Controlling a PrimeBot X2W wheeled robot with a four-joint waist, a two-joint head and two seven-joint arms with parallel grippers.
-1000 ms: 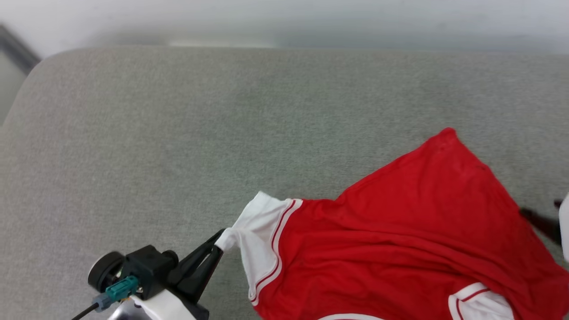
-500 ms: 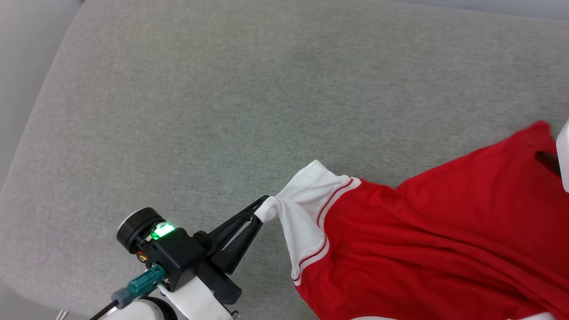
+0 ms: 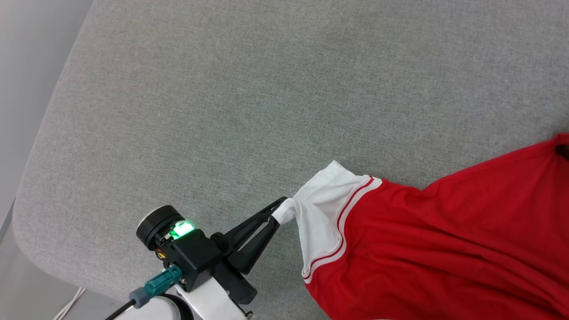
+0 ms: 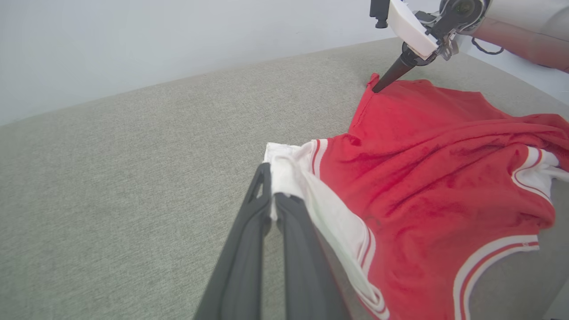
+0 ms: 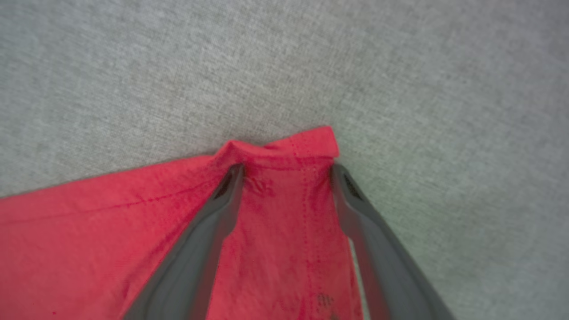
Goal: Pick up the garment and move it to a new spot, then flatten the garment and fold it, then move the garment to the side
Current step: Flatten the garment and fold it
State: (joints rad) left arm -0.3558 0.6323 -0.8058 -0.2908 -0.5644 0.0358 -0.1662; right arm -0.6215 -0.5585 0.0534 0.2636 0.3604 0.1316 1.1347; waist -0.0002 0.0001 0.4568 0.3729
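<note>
The garment (image 3: 444,240) is a red shirt with white, red-striped sleeves, lying crumpled on a grey cushioned surface (image 3: 222,111). My left gripper (image 3: 280,208) is shut on the tip of one white sleeve (image 3: 322,200), which is drawn out to the left; in the left wrist view the left gripper (image 4: 271,195) pinches that cloth. My right gripper (image 5: 286,169) is open, its fingers spread over the red hem corner (image 5: 311,142) of the garment (image 5: 275,213). The left wrist view shows the right gripper (image 4: 378,86) touching that far corner of the garment (image 4: 422,178).
The grey surface has a rounded left edge (image 3: 40,146), with floor and a white cable (image 3: 71,302) below it. A pale wall (image 4: 133,44) rises behind the surface. Bare grey fabric stretches left of and beyond the garment.
The head camera has turned, shifting the whole picture. My left gripper still holds the sleeve. My right gripper has gone from the garment's side to its far hem corner.
</note>
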